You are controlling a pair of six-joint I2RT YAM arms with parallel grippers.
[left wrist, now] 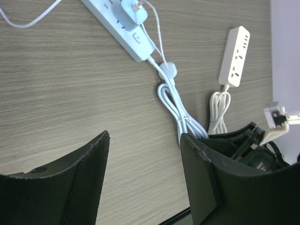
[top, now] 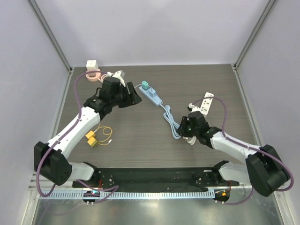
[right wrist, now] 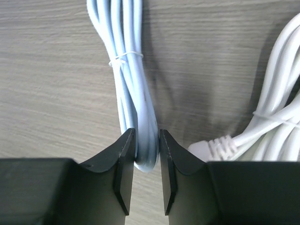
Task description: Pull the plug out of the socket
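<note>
A light blue power strip (top: 152, 96) lies at the table's centre back with a teal plug (top: 146, 85) in its far end; the strip also shows in the left wrist view, but not the teal plug. Its bundled blue cable (top: 171, 123) runs toward the right arm. My left gripper (top: 136, 97) is open and empty just left of the strip, jaws wide apart (left wrist: 145, 140). My right gripper (top: 180, 127) is shut on the end loop of the blue cable bundle (right wrist: 136, 93).
A white power strip (top: 206, 103) with its coiled white cable (right wrist: 274, 122) lies right of the blue cable. A white cube adapter (top: 92, 64) and a pink cable coil (top: 93, 76) sit at back left. A yellow plug with thin cable (top: 92, 138) lies front left.
</note>
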